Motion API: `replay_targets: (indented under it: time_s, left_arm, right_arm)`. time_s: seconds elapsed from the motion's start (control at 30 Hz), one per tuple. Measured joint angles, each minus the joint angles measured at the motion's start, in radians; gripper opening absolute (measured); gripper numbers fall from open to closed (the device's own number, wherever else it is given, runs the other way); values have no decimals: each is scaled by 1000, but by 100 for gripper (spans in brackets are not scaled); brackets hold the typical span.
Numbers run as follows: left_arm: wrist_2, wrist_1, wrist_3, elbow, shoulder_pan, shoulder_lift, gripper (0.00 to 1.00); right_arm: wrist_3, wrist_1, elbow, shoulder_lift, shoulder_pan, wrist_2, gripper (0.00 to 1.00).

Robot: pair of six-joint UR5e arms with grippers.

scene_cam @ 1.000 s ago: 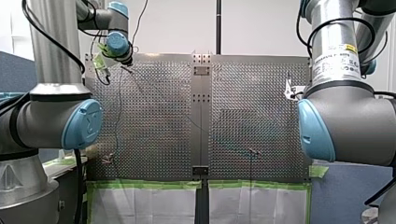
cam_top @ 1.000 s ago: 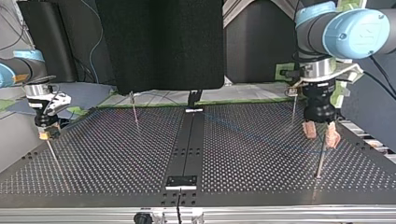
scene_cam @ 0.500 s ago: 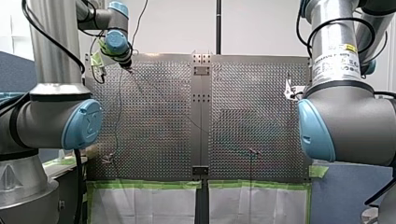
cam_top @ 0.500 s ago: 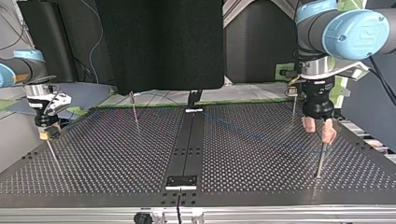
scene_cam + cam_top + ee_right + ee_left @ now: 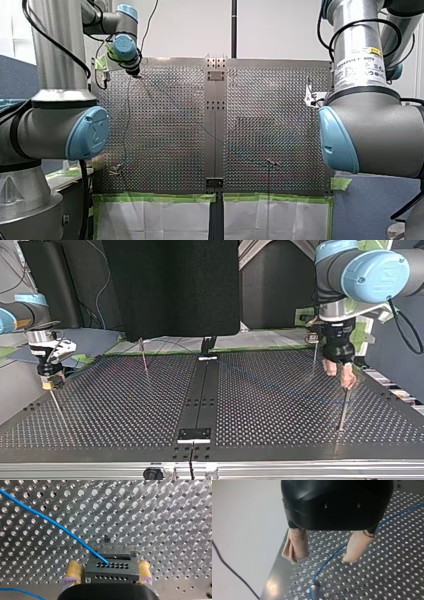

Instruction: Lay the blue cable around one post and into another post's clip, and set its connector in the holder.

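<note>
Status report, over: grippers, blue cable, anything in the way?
My left gripper open, straddling blue cable. My right gripper shut on connector. One thin post close by left gripper.

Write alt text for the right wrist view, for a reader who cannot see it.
My right gripper clamps a grey connector between its two yellow pads, above the perforated table. A blue cable leaves the connector's holed face and runs diagonally away across the table.

A robotics lab: a perforated metal counter [image 5: 125,405] edged with green tape [image 5: 150,198], my left arm [image 5: 55,130] and my right arm [image 5: 372,130] flanking it, a black screen [image 5: 170,285] behind.
</note>
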Motion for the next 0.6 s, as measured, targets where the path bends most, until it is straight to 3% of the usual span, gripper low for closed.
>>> replay_targets:
  time_s: [0.6]
  left_arm:
    - [1, 28, 153, -61, 3, 13, 100]
  right_arm:
    - [-7, 5, -1, 0, -1, 5, 95]
